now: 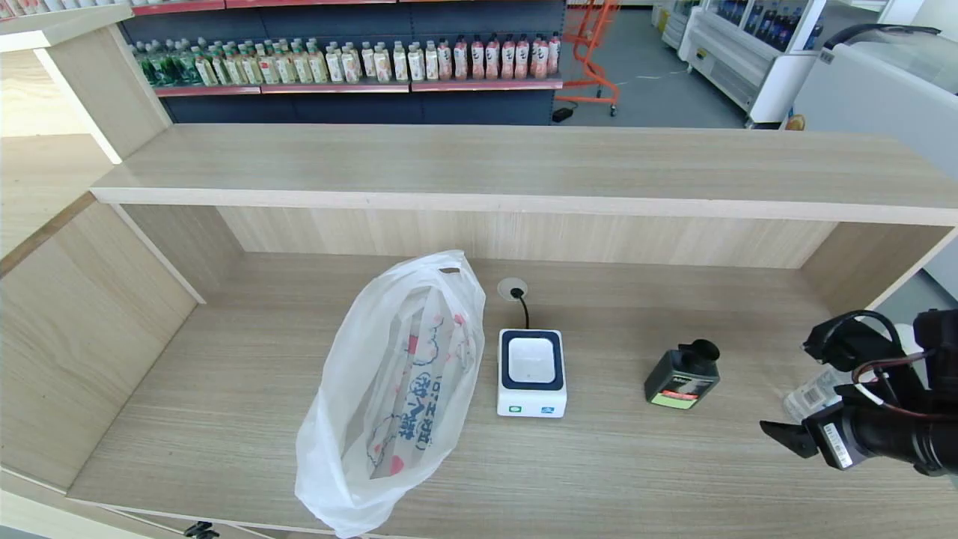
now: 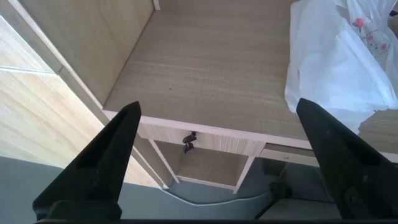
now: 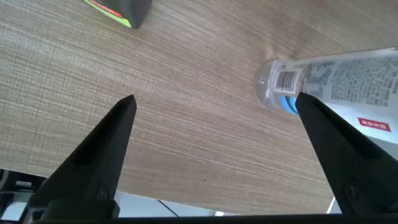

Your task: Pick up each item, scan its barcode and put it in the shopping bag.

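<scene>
Scanner between bag and black bottle; left end effector, right end effector agape, empty

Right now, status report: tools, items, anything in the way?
Both tools open, empty: left tool by the counter edge near shopping bag, right tool beside lying clear bottle. Between it and scanner: dark bottle.

The surface looks like matt, pale wood-grain laminate. The shopping bag is thin, crinkled, translucent white plastic. The scanner is smooth white plastic, faintly glossy. The clear bottle is shiny plastic with a printed label.
</scene>
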Controlling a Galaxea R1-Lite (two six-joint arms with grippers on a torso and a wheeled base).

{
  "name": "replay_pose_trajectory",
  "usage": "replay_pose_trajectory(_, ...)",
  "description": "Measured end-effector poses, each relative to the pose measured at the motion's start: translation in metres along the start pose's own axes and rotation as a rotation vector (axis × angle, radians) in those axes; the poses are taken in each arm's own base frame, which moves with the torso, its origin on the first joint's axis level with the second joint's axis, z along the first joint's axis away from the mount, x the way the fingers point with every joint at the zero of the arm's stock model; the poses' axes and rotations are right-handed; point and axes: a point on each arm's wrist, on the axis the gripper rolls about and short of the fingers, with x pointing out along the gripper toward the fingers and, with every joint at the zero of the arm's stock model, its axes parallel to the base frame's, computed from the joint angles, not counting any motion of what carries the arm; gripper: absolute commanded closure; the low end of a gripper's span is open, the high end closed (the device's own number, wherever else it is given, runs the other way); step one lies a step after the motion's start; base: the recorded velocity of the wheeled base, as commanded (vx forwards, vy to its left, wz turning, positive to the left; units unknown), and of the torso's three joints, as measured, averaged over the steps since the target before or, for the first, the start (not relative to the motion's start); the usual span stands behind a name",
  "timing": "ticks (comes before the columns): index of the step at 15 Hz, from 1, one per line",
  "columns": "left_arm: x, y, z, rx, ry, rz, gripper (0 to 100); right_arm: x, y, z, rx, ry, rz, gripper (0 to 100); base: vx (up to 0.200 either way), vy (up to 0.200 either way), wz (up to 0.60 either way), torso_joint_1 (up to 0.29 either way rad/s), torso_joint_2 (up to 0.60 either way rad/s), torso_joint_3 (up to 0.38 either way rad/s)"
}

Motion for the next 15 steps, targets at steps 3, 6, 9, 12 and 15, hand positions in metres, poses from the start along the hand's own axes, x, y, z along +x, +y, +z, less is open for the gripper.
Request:
replay_pose_trajectory(3,0.0,0.0,0.0,0.0,0.0,0.0,0,0.027,0.014,0.015,-0.055,-0.105,0.104,0,0.0,0.0,0.0,0.0,0.0,0.0)
replay_pose_trajectory(6,0.0,0.0,0.0,0.0,0.0,0.0,0,0.042,0.027,0.026,-0.107,-0.129,0.191,0,0.0,0.0,0.0,0.0,0.0,0.0)
replay_pose_trajectory(9,0.0,0.0,0.0,0.0,0.0,0.0,0,0.053,0.037,0.037,-0.146,-0.147,0.223,0,0.0,0.0,0.0,0.0,0.0,0.0)
replay_pose_trajectory(12,0.0,0.0,0.0,0.0,0.0,0.0,0,0.061,0.046,0.043,-0.167,-0.153,0.249,0,0.0,0.0,0.0,0.0,0.0,0.0)
replay_pose_trajectory(15,0.0,0.0,0.0,0.0,0.0,0.0,0,0.068,0.052,0.046,-0.178,-0.175,0.254,0,0.0,0.0,0.0,0.0,0.0,0.0)
